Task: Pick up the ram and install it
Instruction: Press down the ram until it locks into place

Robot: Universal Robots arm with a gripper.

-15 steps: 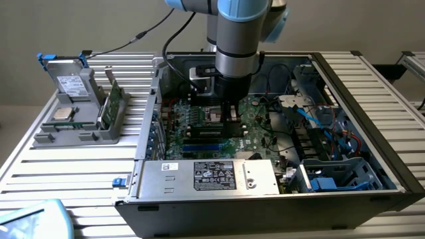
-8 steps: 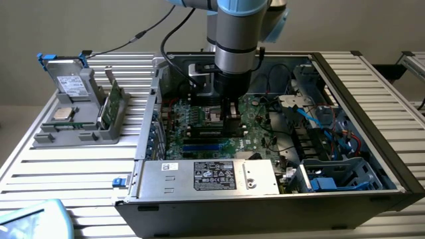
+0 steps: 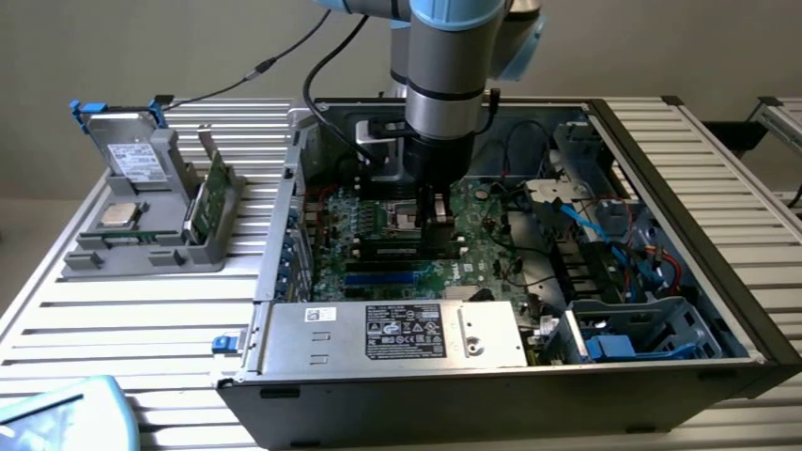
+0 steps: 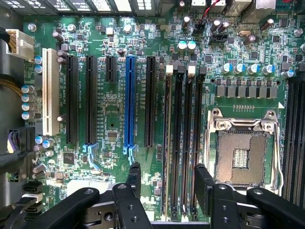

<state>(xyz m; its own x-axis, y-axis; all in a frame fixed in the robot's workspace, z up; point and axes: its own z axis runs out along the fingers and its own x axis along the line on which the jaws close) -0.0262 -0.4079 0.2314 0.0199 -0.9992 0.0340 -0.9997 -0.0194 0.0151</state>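
Black fingers [image 4: 204, 183] of the hand [image 4: 168, 174] stand spread wide and hold nothing, low over the motherboard [image 4: 109, 119] inside the computer case [image 3: 701, 235] on the counter [image 3: 138, 310]. What looks like the ram [image 4: 167, 138] stands in the grey holder left of the case; the memory slots between the fingers are empty, beside the empty processor socket [image 4: 243, 157].
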